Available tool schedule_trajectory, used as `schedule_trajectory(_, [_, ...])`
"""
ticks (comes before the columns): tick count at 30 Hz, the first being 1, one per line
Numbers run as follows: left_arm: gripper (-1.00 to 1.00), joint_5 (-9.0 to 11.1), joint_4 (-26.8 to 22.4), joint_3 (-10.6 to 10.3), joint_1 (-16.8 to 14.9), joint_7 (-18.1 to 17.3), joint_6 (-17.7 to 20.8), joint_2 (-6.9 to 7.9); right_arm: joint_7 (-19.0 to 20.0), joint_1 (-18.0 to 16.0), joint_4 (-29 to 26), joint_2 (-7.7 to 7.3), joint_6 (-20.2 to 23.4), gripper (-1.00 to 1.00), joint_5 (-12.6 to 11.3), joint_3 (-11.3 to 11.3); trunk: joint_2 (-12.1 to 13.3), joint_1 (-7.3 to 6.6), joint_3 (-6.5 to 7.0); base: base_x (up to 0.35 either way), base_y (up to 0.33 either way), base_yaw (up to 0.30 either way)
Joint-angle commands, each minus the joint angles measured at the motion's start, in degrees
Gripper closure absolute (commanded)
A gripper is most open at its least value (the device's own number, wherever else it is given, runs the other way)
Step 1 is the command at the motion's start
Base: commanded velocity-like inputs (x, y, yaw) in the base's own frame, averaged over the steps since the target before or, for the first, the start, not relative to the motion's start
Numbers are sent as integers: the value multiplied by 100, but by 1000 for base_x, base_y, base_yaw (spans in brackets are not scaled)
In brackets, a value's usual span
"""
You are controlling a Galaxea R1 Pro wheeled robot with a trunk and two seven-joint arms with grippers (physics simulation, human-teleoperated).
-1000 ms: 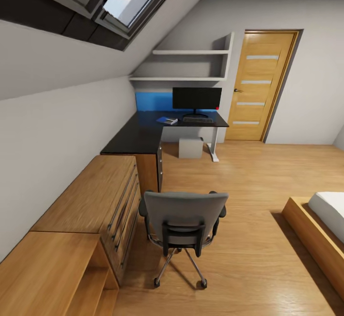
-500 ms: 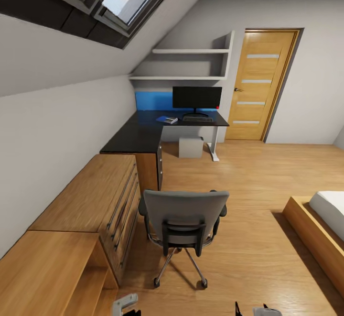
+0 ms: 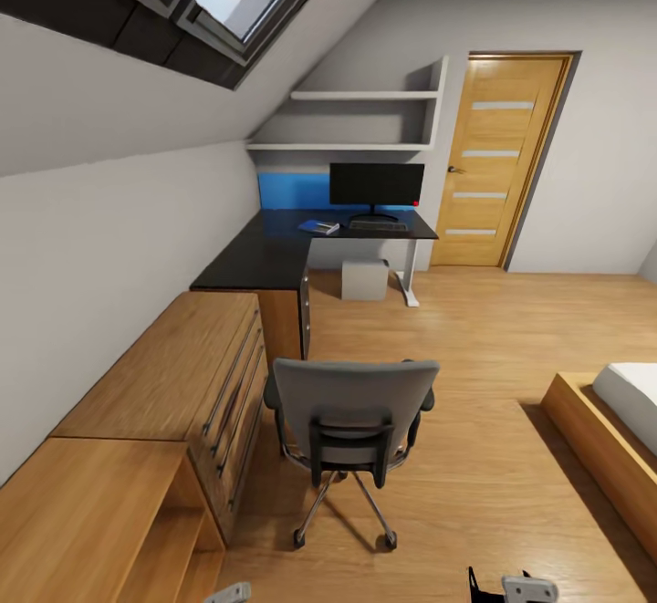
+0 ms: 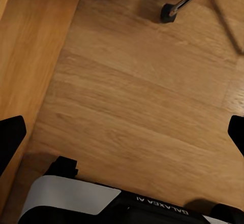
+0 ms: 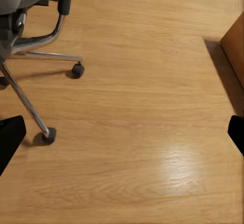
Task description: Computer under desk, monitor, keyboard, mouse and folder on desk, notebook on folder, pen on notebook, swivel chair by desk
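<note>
**Robot faces bedroom workspace from across the room**

Looking down the attic bedroom, the head camera takes in a light wooden drawer chest (image 3: 182, 384) along the left wall, and beyond it the glossy black L-shaped counter (image 3: 265, 261) with its blue back panel. A small blue-covered item (image 3: 318, 227), too small to identify, lies on the counter just left of the keyboard (image 3: 378, 227), which sits in front of the monitor (image 3: 376, 185) standing on the far wing. The grey computer (image 3: 365, 280) sits on the floor under that wing. The swivel chair (image 3: 351, 421) stands well apart from the counter, beside the drawer chest, its back to the camera; what its seat carries is hidden. A wooden door (image 3: 497, 161) fills the far right corner, and a bed (image 3: 611, 430) edges in at the right.

At the lower edge, the left gripper (image 3: 228, 594) and right gripper (image 3: 518, 588) peek into view. In the wrist views, each gripper's fingers (image 4: 10, 137) (image 5: 10, 135) are spread wide over bare wooden floor (image 5: 147, 112), gripping nothing.
</note>
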Motion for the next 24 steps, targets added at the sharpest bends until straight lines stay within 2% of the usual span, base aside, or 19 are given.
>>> schedule_trajectory(1, [-100, 50, 3, -48, -4, 31, -36, 1, -37, -4, 4, -15, -11, -100, -13, 50, -46, 23, -25, 0, 0, 0])
schedule_trajectory(8, [-100, 34, 17, -50, -5, 31, -103, 1, -44, -5, 86, -58, 2, -100, -12, 58, -327, 177, -151, 0, 0, 0])
schedule_trajectory(24, [-100, 24, 26, -84, -5, 31, -107, -10, -45, -5, 119, -43, 4, -100, -12, 66, -969, 528, -438, 0, 0, 0])
